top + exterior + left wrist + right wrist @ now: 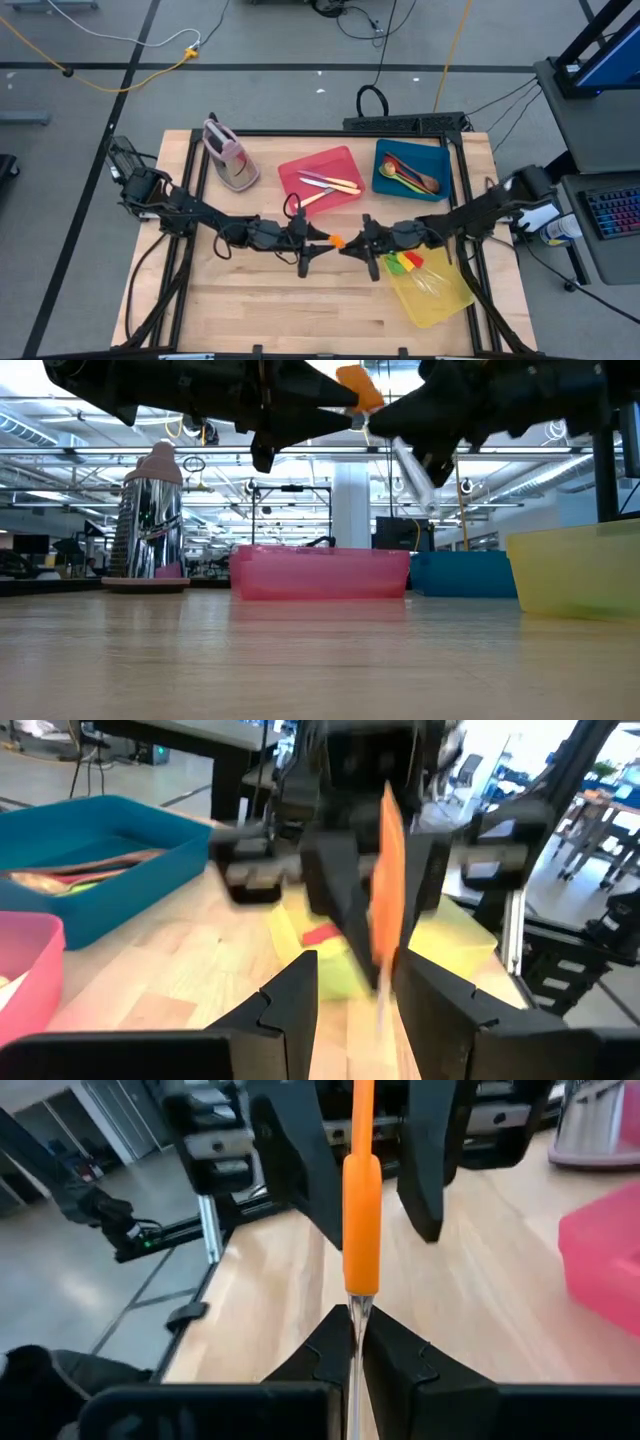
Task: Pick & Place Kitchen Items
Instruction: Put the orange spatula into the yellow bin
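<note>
Orange-headed utensil (337,241) was hanging in the air over the middle of the table when we looked, right between the two arms. Both arms were stretched in low and nearly level from opposite sides, wrists pointing at each other. The right gripper (358,1342) had its jaws pinched tight on the clear handle, orange head sticking out toward the other arm. The left gripper (355,990) had its fingers spread apart on either side of the orange head, not clamped on it as far as we could tell. Below sat the red tray (345,159), blue tray (441,152) and yellow tray (455,300). We couldn't read any writing anywhere.
</note>
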